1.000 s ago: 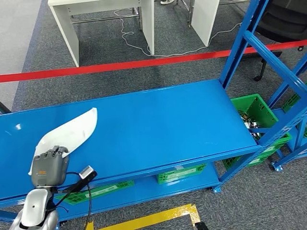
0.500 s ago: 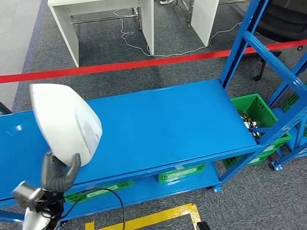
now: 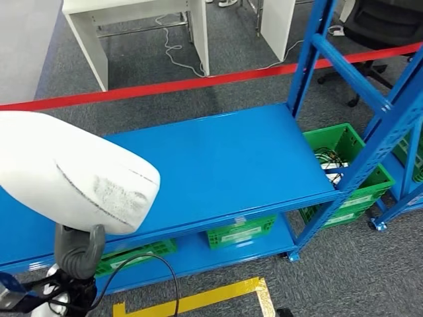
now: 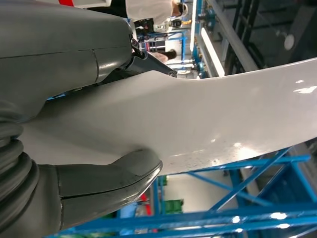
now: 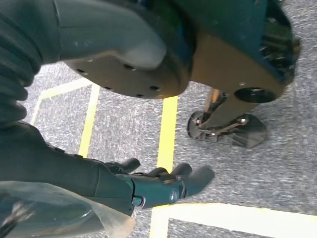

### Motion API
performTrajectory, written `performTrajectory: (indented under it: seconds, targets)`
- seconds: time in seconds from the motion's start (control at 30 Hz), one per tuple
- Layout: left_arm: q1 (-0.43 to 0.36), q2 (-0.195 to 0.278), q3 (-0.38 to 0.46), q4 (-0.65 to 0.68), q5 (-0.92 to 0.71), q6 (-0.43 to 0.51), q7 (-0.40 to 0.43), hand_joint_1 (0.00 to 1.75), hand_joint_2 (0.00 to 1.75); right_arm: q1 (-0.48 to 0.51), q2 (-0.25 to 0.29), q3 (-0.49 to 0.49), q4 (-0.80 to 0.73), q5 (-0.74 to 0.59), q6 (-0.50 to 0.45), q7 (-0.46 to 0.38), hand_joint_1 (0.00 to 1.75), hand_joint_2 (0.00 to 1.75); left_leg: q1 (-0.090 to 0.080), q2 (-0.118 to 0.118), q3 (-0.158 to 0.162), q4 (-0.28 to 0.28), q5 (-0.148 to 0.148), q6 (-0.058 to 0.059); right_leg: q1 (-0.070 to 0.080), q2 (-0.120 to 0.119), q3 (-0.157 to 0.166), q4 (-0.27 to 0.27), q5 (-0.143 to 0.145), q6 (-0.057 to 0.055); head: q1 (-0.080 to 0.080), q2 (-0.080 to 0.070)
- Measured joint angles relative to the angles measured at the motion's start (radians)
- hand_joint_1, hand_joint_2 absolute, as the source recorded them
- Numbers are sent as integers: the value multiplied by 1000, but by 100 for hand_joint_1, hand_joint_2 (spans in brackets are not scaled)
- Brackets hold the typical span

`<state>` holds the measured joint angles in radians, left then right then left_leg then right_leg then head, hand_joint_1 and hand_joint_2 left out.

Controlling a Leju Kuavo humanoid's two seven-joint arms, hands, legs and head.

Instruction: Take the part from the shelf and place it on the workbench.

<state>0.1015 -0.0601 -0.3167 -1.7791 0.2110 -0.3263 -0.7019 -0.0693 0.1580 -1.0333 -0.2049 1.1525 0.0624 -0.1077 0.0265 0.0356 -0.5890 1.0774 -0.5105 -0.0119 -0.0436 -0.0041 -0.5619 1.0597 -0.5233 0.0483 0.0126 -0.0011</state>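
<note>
1. Held up above the near left end of the blue shelf (image 3: 225, 158), the white part (image 3: 75, 175) fills the left of the head view, its long curved body pointing right.
2. Left robot hand (image 3: 77, 247): wrapped on the part from below; in the left wrist view the thumb (image 4: 112, 176) presses one face and the dark fingers (image 4: 149, 62) the other.
3. Right robot hand (image 5: 149, 186): hangs over grey carpet with yellow tape (image 5: 166, 129), fingers extended and apart, holding nothing.
4. Green crates (image 3: 344, 158) sit under and beside the shelf; a red tape line (image 3: 199, 82) crosses the floor behind.
</note>
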Motion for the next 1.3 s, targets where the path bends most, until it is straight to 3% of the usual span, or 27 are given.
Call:
performTrajectory:
  seconds: [0.1,0.13,0.17,0.2,0.23,0.3,0.37,0.47,0.53,0.6,0.63,0.67,0.7,0.73,0.77,0.8,0.87,0.9,0.97,1.0,1.03,1.1,1.13,1.17,1.2,1.23,1.3]
  targets:
    - [4,5,7,-8,-10,-15,1,175,175,5,2,-3,0,-15,-21,-26,0,175,-1,-19,-54,166,-118,-4,7,2,-28,0,19,-26,-5,0]
    - [6,7,10,-9,-12,-18,2,175,175,7,3,-4,0,-19,-29,-33,0,175,-2,-20,-66,217,-142,-1,11,2,-37,0,26,-31,-6,0]
    - [7,8,12,-9,-12,-21,3,175,175,8,4,-6,0,-21,-38,-40,0,175,-3,-21,-64,239,-148,5,16,3,-46,1,33,-34,-6,0]
    - [8,10,14,-9,-13,-23,3,175,175,9,5,-7,0,-20,-49,-47,0,175,-7,-21,-45,223,-134,13,21,5,-55,1,40,-36,-6,0]
    - [9,10,16,-9,-15,-24,4,175,175,10,6,-8,0,-15,-68,-55,0,175,-12,-22,-10,172,-107,25,25,7,-63,0,47,-37,-6,0]
    - [10,10,22,-10,-24,-26,7,175,175,11,11,-7,0,5,-120,-72,0,175,-25,-28,75,29,-66,50,30,11,-75,-1,63,-37,-5,0]
    - [12,10,27,-12,-33,-27,10,175,175,11,17,-4,0,22,-166,-84,0,175,-34,-33,116,-51,-54,59,28,13,-81,-6,79,-30,-5,0]
    - [17,11,32,-15,-44,-26,15,175,175,16,23,-1,0,28,-192,-105,0,175,-37,-29,104,-76,-23,57,25,13,-86,-20,97,-10,-6,0]
    - [22,12,34,-17,-51,-24,18,175,175,19,24,0,0,31,-203,-124,0,175,-32,-25,86,-94,8,63,27,12,-105,17,41,-3,-3,0]
    - [32,13,37,-19,-54,-23,19,175,175,20,24,3,0,43,-217,-137,0,175,-34,-21,61,-97,33,69,27,10,-130,120,-58,0,1,0]
    - [38,14,39,-19,-55,-23,19,175,175,21,24,5,0,48,-221,-142,0,175,-37,-19,45,-95,43,70,27,10,-136,177,-87,1,1,0]
    - [43,15,40,-19,-55,-23,19,175,175,21,24,7,0,52,-224,-145,0,175,-39,-17,29,-92,54,71,27,10,-133,218,-93,3,1,0]
    - [46,16,42,-19,-55,-23,19,175,175,22,24,9,0,57,-226,-147,0,175,-40,-16,13,-89,64,70,27,10,-117,231,-77,3,1,0]
    - [49,16,43,-19,-55,-23,19,175,175,22,24,13,0,61,-228,-149,0,175,-41,-15,-2,-84,73,69,28,9,-85,210,-47,2,1,0]
    - [51,17,45,-19,-55,-22,19,175,175,22,24,17,0,68,-231,-151,0,175,-41,-15,-15,-79,81,67,28,8,-36,155,-21,0,1,0]
    - [54,18,47,-19,-57,-21,19,175,175,22,24,22,0,76,-235,-152,0,175,-43,-15,-26,-72,87,63,30,5,24,78,-16,-4,1,0]
    - [59,20,53,-22,-62,-18,17,175,175,20,26,32,0,89,-246,-152,0,175,-45,-14,-39,-62,102,55,34,1,109,-50,-39,-14,0,0]
    - [62,21,55,-23,-65,-16,16,175,175,19,27,36,0,92,-253,-150,0,175,-44,-14,-42,-60,110,50,37,0,123,-79,-52,-20,0,0]
    - [69,25,61,-26,-66,-14,13,175,175,20,34,41,1,88,-266,-147,0,175,-43,-15,-47,-60,120,39,36,-1,107,-86,-41,-33,2,0]
    - [73,27,65,-27,-66,-13,11,175,175,20,37,42,2,81,-271,-146,0,175,-41,-18,-53,-51,103,32,34,-2,98,-87,-30,-41,0,0]
    - [78,30,70,-29,-66,-12,9,175,175,20,40,43,2,72,-272,-147,0,175,-39,-21,-61,-27,68,24,30,-3,86,-89,-18,-48,-3,0]
    - [86,34,78,-32,-66,-9,6,175,175,19,44,42,3,51,-268,-148,0,175,-30,-25,-80,75,-39,9,28,-4,62,-89,7,-54,-9,0]
    - [89,36,81,-33,-66,-8,5,175,175,19,45,41,3,43,-265,-146,0,175,-25,-26,-86,136,-78,2,28,-5,49,-87,19,-54,-10,0]
    - [91,37,83,-34,-67,-7,4,175,175,19,46,39,3,36,-260,-143,0,175,-20,-26,-85,184,-93,-3,27,-5,35,-84,31,-52,-10,0]
    - [93,38,84,-34,-68,-6,3,175,175,19,47,37,3,31,-253,-140,0,175,-17,-26,-72,204,-84,-7,26,-5,19,-79,41,-50,-10,0]
    - [94,39,84,-35,-70,-4,2,175,175,19,47,34,3,29,-245,-139,0,175,-13,-26,-45,187,-59,-10,24,-5,2,-72,50,-47,-10,0]
    - [96,39,84,-37,-74,0,2,175,175,18,46,27,3,18,-226,-139,0,175,-7,-30,48,64,-21,-15,20,-3,-29,-58,65,-36,-11,0]
